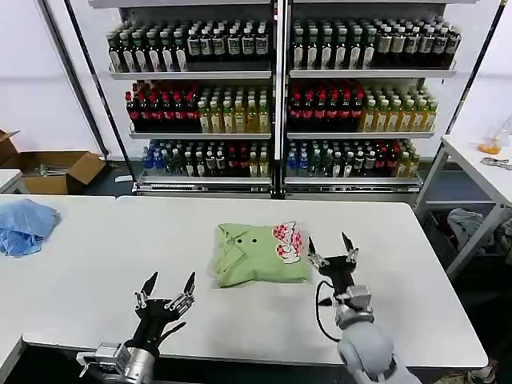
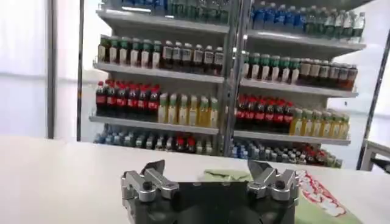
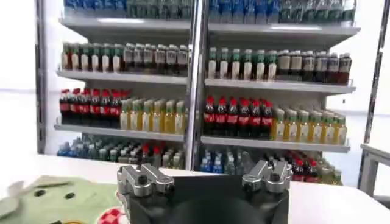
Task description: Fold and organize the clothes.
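The light green shirt (image 1: 258, 254) lies folded into a compact rectangle at the middle of the white table (image 1: 416, 272), collar and dark buttons up, red-and-white print on its right edge. My right gripper (image 1: 330, 249) stands open just right of the shirt, fingers pointing forward, not touching it. Near the front edge, left of the shirt, my left gripper (image 1: 169, 286) is open and holds nothing. The shirt (image 2: 308, 193) lies ahead of the left gripper (image 2: 209, 172) in its wrist view. Beside the right gripper (image 3: 205, 173), the shirt (image 3: 58, 198) shows its buttons and print.
A light blue cloth (image 1: 24, 224) lies on the side table at left. Shelves of bottles (image 1: 280, 96) stand behind the table. A cardboard box (image 1: 60, 170) sits on the floor at back left, another white table (image 1: 480, 172) at right.
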`<action>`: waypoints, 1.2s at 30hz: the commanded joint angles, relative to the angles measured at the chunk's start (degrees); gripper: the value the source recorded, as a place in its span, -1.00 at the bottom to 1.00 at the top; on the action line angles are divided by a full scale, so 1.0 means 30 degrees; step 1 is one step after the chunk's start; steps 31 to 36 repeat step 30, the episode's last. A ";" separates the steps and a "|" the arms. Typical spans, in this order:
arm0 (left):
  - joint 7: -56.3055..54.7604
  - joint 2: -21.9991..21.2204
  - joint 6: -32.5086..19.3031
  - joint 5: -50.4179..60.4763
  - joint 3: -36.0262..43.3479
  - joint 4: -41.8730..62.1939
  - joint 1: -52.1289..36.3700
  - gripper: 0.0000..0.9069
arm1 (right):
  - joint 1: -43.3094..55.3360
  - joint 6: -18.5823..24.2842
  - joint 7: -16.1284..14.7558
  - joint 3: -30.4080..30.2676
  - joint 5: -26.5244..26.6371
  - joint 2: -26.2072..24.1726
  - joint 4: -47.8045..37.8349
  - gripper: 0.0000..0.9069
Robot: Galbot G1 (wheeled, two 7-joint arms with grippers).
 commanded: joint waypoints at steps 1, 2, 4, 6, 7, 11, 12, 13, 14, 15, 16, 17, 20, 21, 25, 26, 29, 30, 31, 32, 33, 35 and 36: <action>0.0602 0.0131 -0.0234 0.0488 -0.0307 -0.0272 0.0303 1.00 | -0.3660 0.1673 -0.0046 0.0894 -0.0481 -0.0095 0.3241 1.00; 0.0644 0.0090 -0.0231 0.0510 -0.0347 -0.0286 0.0287 1.00 | -0.3791 0.1807 -0.0150 0.0869 -0.0812 -0.0108 0.3354 1.00; 0.0710 -0.0084 -0.0223 0.0854 -0.0328 -0.0386 0.0241 1.00 | -0.3958 0.1965 -0.0214 0.0883 -0.1120 -0.0123 0.3553 1.00; 0.0852 -0.0450 -0.0253 0.1392 -0.0270 -0.0600 0.0236 1.00 | -0.4235 0.1850 -0.0404 0.0986 -0.1083 -0.0135 0.3980 1.00; 0.0863 -0.0532 -0.0269 0.1576 -0.0256 -0.0681 0.0250 1.00 | -0.4298 0.1838 -0.0527 0.1033 -0.1121 -0.0159 0.4050 1.00; 0.0975 -0.0469 -0.0419 0.2195 -0.0026 -0.0889 0.0889 1.00 | -0.4708 0.1782 -0.0727 0.1326 -0.1411 -0.0197 0.4260 1.00; 0.1209 -0.0309 -0.0545 0.2667 0.0001 -0.0901 0.1108 1.00 | -0.4803 0.1766 -0.0756 0.1376 -0.1406 -0.0191 0.4344 1.00; 0.1263 -0.0199 -0.0604 0.2840 -0.0007 -0.0934 0.1224 1.00 | -0.4884 0.1760 -0.0771 0.1422 -0.1406 -0.0187 0.4383 1.00; 0.1252 -0.0102 -0.0485 0.2709 -0.0017 -0.1003 0.1337 1.00 | -0.5012 0.1762 -0.0826 0.1482 -0.1421 -0.0164 0.4463 1.00; 0.1230 -0.0073 -0.0413 0.2604 -0.0029 -0.1035 0.1348 1.00 | -0.5129 0.1771 -0.0895 0.1532 -0.1422 -0.0155 0.4487 1.00; 0.1231 -0.0054 -0.0415 0.2596 -0.0026 -0.1019 0.1322 1.00 | -0.5197 0.1774 -0.0948 0.1551 -0.1406 -0.0139 0.4497 1.00; 0.1209 -0.0064 -0.0474 0.2623 -0.0020 -0.0951 0.1224 1.00 | -0.5334 0.1798 -0.1003 0.1583 -0.1277 -0.0102 0.4495 1.00; 0.1123 -0.0215 -0.0548 0.2581 -0.0004 -0.0900 0.1004 1.00 | -0.5723 0.1869 -0.0988 0.1583 -0.1165 0.0019 0.4642 1.00; 0.1123 -0.0247 -0.0592 0.2557 -0.0011 -0.0943 0.0989 1.00 | -0.5962 0.1852 -0.0953 0.1494 -0.1174 0.0045 0.4777 1.00; 0.1092 -0.0259 -0.0658 0.2334 -0.0118 -0.1036 0.0996 1.00 | -0.6650 0.1778 -0.0807 0.1489 -0.1420 0.0224 0.5159 1.00; 0.1082 -0.0222 -0.0656 0.2301 -0.0143 -0.1060 0.1015 1.00 | -0.6758 0.1712 -0.0749 0.1623 -0.1219 0.0250 0.5268 1.00; 0.1069 -0.0168 -0.0661 0.2233 -0.0183 -0.1144 0.1035 1.00 | -0.6967 0.1548 -0.0648 0.1823 -0.0955 0.0169 0.5494 1.00; 0.1063 -0.0168 -0.0650 0.2193 -0.0190 -0.1187 0.1044 1.00 | -0.7078 0.1442 -0.0615 0.1829 -0.0863 0.0132 0.5610 1.00; 0.1063 -0.0168 -0.0650 0.2193 -0.0190 -0.1187 0.1044 1.00 | -0.7078 0.1442 -0.0615 0.1829 -0.0863 0.0132 0.5610 1.00; 0.1063 -0.0168 -0.0650 0.2193 -0.0190 -0.1187 0.1044 1.00 | -0.7078 0.1442 -0.0615 0.1829 -0.0863 0.0132 0.5610 1.00; 0.1063 -0.0168 -0.0650 0.2193 -0.0190 -0.1187 0.1044 1.00 | -0.7078 0.1442 -0.0615 0.1829 -0.0863 0.0132 0.5610 1.00; 0.1063 -0.0168 -0.0650 0.2193 -0.0190 -0.1187 0.1044 1.00 | -0.7078 0.1442 -0.0615 0.1829 -0.0863 0.0132 0.5610 1.00; 0.1063 -0.0168 -0.0650 0.2193 -0.0190 -0.1187 0.1044 1.00 | -0.7078 0.1442 -0.0615 0.1829 -0.0863 0.0132 0.5610 1.00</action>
